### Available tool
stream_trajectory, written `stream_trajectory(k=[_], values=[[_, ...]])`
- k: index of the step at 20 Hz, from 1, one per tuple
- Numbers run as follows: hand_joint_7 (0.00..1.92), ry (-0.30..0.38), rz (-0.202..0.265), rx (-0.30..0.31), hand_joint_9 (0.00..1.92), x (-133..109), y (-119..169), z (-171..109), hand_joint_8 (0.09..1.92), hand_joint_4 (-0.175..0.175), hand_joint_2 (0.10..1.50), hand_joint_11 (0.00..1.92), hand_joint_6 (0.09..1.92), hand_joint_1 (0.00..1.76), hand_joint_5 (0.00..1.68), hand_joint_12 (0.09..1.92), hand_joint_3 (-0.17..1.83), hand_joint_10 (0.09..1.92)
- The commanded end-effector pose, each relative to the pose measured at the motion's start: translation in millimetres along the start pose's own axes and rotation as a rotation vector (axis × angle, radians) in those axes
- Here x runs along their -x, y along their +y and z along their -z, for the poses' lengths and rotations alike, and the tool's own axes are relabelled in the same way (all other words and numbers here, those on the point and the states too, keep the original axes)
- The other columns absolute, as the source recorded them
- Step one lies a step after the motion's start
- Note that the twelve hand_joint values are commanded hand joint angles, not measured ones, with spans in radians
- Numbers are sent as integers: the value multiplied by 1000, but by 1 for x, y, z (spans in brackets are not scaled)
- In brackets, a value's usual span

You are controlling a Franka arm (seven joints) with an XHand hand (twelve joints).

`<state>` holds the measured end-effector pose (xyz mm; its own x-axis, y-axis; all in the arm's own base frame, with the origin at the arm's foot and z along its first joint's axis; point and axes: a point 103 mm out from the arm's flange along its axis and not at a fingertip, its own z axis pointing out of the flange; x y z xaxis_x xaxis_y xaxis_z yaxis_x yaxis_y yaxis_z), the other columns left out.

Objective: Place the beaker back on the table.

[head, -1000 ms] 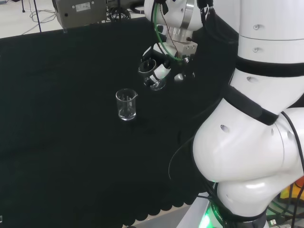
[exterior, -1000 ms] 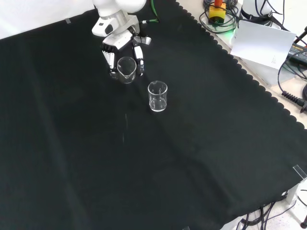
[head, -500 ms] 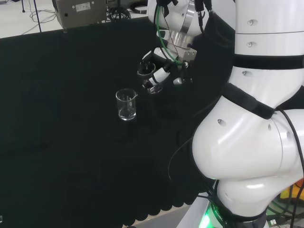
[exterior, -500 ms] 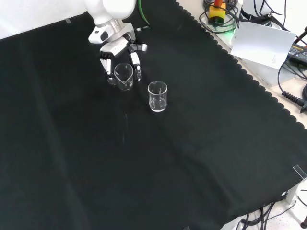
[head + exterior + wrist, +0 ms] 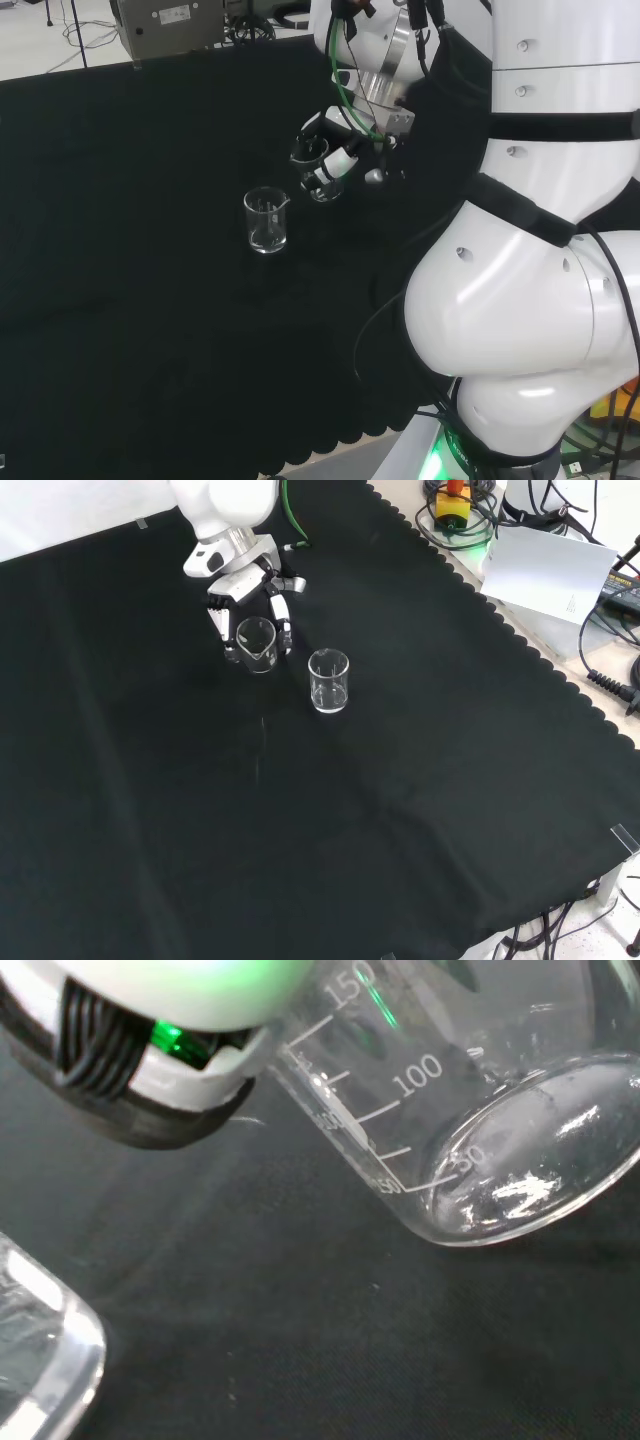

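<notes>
**Beaker almost down, hand not letting go yet**

The hand [image 5: 247, 600] has its fingers [image 5: 284, 628] curled around the beaker [image 5: 256, 643], gripping it from both sides near the far edge of the worktop [image 5: 420, 810] in the front view. The wrist view suggests the base hangs just above the cloth, a bit tilted, so it probably needs levelling before release. A second beaker [image 5: 328, 680] stands just beside it, so there's little room to drift.

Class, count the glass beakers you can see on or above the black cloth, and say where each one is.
2. One beaker is held in the hand; the other beaker stands alone on the cloth, right of it in the front view.
</notes>
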<state>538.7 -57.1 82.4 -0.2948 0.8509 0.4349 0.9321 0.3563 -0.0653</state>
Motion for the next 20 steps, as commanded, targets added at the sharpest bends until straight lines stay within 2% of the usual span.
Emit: stream_trajectory(k=[1,6,7,8,9,10,11,12,13,16,17,20], values=[[1694,15,-21,14,1705,9,0,-5,87,53,716,1478,755,1143,1215,577,601,87],[1673,37,-28,30,1675,12,0,-9,87,51,738,1459,747,1141,1210,601,562,87],[1620,39,-28,31,1662,12,-1,-9,87,-30,769,1450,638,1201,1251,606,462,87],[1519,31,-29,28,1639,10,0,-10,161,-96,818,1427,565,1247,1272,623,345,87],[1421,36,-30,27,1619,10,0,-11,312,-135,870,1400,551,1273,1265,646,244,87],[1392,44,-29,25,1597,10,0,-11,389,-74,907,1360,584,1225,1244,678,190,87],[1365,56,-27,22,1565,12,-2,-11,411,13,931,1295,628,1171,1218,726,161,87],[1333,69,-25,21,1529,14,-3,-11,415,86,950,1222,667,1130,1193,784,140,87],[1283,83,-23,17,1484,16,-5,-11,420,130,971,1140,715,1100,1163,849,118,87],[1052,85,-25,-20,1310,17,-7,-10,530,39,924,873,667,988,999,1057,115,87],[1011,84,-30,-31,1291,16,-8,-9,581,25,897,842,657,976,983,1088,160,87],[737,76,-47,-45,1058,16,-9,-9,662,-26,761,514,711,893,679,1251,357,87]])
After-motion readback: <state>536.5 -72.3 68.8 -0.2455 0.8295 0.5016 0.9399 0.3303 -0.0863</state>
